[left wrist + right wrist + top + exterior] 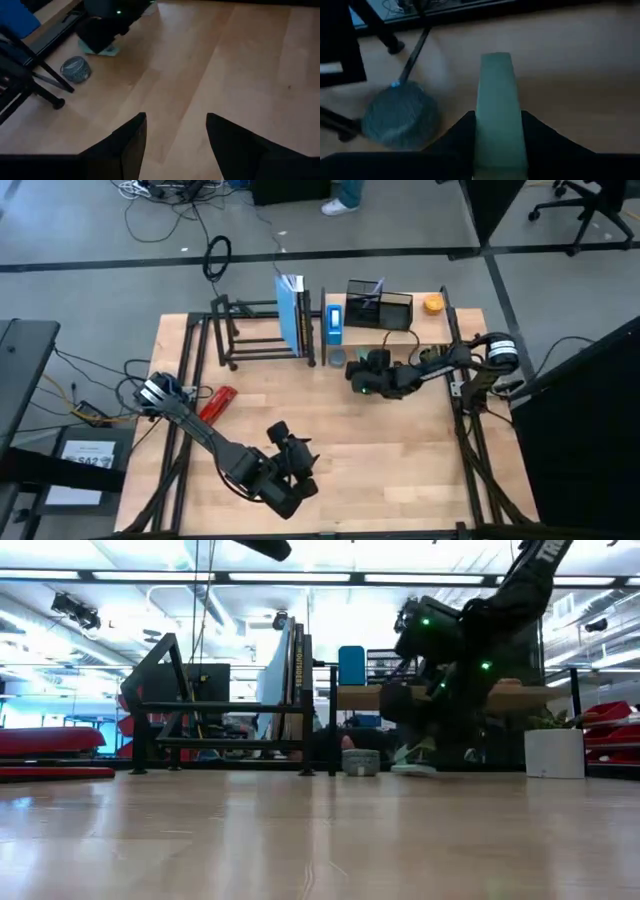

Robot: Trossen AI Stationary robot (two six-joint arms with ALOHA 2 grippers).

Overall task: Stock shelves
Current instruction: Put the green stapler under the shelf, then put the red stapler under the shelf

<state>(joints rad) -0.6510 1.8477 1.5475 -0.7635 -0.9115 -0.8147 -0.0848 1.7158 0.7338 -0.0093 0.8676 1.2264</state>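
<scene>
My right gripper [497, 119] is shut on a pale green box [496, 90], low over the table in front of the wood-board shelf [425, 330]. A round grey tin [337, 359] stands on the table just left of it. The black metal-tube rack [250, 340] stands at the back left with blue and white books [292, 315] upright at its right end. Near the table's front edge, my left gripper [175, 135] is open over bare wood. My right gripper pinches the green box by its two long sides [482, 125] between its two fingers. The fingers lie along the box, which juts out past their tips. In the low view the box [412, 758] hangs tilted close to the table; whether it touches the table I cannot tell.
On the wood-board shelf stand a black mesh organizer [380, 308], a blue box [334, 320] at its left end and an orange object [432, 304]. A red object [217, 402] lies on the table's left side. Open wood stretches between the two grippers.
</scene>
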